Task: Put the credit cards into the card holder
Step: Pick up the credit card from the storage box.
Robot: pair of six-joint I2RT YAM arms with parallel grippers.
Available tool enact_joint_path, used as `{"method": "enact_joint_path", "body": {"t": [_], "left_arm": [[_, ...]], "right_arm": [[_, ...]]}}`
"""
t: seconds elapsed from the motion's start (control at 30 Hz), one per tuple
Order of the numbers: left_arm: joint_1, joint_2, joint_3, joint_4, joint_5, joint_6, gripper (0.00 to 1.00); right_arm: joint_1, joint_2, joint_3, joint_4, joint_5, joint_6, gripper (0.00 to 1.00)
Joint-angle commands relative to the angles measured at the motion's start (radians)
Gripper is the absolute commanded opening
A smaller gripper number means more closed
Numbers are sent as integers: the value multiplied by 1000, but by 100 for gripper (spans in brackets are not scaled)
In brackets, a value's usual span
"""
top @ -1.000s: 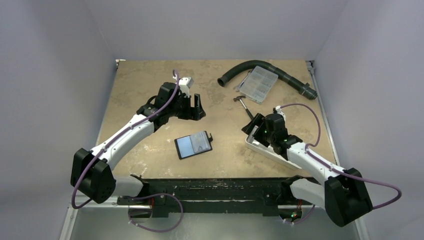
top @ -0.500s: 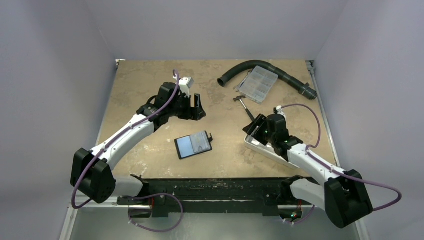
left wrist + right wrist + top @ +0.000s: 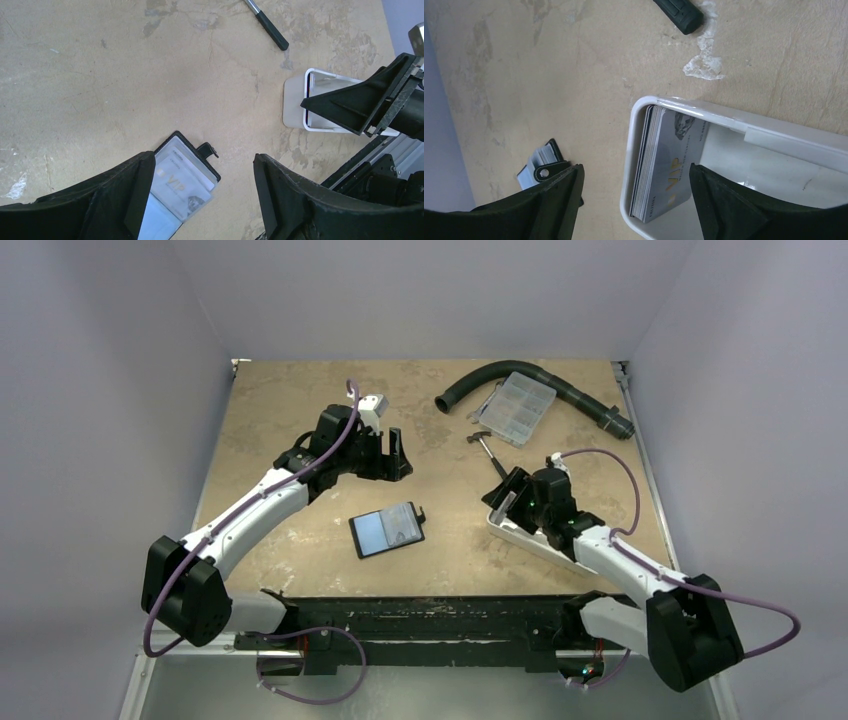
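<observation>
Top view, table: tan, stained board (image 3: 290,410) with both arms reaching out over it.
Top view, card holder: small black folding card holder (image 3: 388,530) lies open and flat near the front middle, between the two arms, with its pale blue-grey inside facing up.
Top view, left gripper: the left gripper (image 3: 392,462) is spread and empty, behind the card holder and apart from it.
Top view, right gripper: the right gripper (image 3: 503,502) hangs over the left end of a white rectangular plastic tray (image 3: 535,543).
Top view, far right: a clear plastic compartment box (image 3: 515,408) lies in front of a black ribbed hose (image 3: 470,380), with a small metal-shafted hammer (image 3: 488,450) just in front.
Left wrist, left gripper: the left gripper (image 3: 202,162) has its jaws wide apart, with table and part of the card holder showing between them.
Left wrist, card holder: the card holder (image 3: 185,177) is partly hidden by one finger, and a pale "VIP" card shows in its clear pocket.
Left wrist, tray: the end of the tray (image 3: 292,100) sits under the right gripper's black finger.
Right wrist, right gripper: the right gripper (image 3: 635,172) is released, its jaws straddling the tray's end and gripping nothing.
Right wrist, credit cards: a stack of grey credit cards (image 3: 669,160) stands on edge against the end wall of the tray (image 3: 784,137), with gold "VIP" on the front one.
Right wrist, card holder: a corner of the card holder (image 3: 541,167) peeks out beside one finger, apart from the tray.
</observation>
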Motion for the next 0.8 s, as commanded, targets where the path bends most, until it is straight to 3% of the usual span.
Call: {"method": "enact_joint_path", "body": {"t": [0.0, 0.2, 0.77], "left_arm": [[4, 3, -10, 40, 17, 22, 76], [4, 6, -12, 41, 17, 21, 76], [4, 10, -11, 42, 26, 22, 76]], "right_arm": [[-5, 40, 0, 25, -8, -2, 86], [-6, 99, -16, 123, -49, 16, 83], [-20, 14, -8, 129, -64, 26, 48]]}}
